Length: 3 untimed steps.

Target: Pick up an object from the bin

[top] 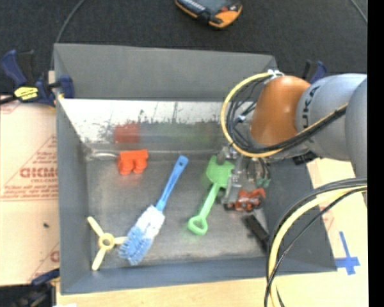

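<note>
Two things are crowding the end effector, so this grab is calling for care.

The end effector (242, 187) is hanging low in the bin (147, 75), and the cables and wrist are hiding so much that I can't tell if it's spread or pressed together. The likely target, a small red-and-dark toy (248, 200), is lying right under it, touching or nearly so. A green scoop (208, 201) is lying just beside it on the side away from the arm, and a black bit (256, 229) is sitting a little nearer the camera. I'm thinking the trick is centring over the toy alone and closing across its narrow side, so the scoop's blade isn't getting caught. A blue brush (155, 213), an orange block (132, 162) and a yellow propeller thing (102, 240) are lying well away from it, so they're not interfering.
</note>
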Each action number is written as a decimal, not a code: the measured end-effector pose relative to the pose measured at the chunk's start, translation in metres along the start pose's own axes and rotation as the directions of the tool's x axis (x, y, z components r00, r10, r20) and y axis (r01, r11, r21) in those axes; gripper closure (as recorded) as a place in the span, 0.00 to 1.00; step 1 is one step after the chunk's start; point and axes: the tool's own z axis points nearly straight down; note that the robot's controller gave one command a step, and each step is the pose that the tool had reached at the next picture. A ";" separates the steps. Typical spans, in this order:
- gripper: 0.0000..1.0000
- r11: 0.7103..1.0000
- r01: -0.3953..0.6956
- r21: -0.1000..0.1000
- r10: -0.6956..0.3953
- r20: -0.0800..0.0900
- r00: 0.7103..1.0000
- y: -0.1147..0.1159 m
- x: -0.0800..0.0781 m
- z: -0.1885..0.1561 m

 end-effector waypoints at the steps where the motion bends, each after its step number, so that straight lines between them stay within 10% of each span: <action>1: 1.00 0.985 -0.174 0.003 0.174 0.003 0.985 0.006 0.020 -0.017; 2: 1.00 0.985 -0.173 0.003 0.173 0.003 0.985 0.006 0.020 -0.017; 3: 1.00 1.000 -0.009 0.003 0.009 0.009 1.000 0.085 0.001 -0.001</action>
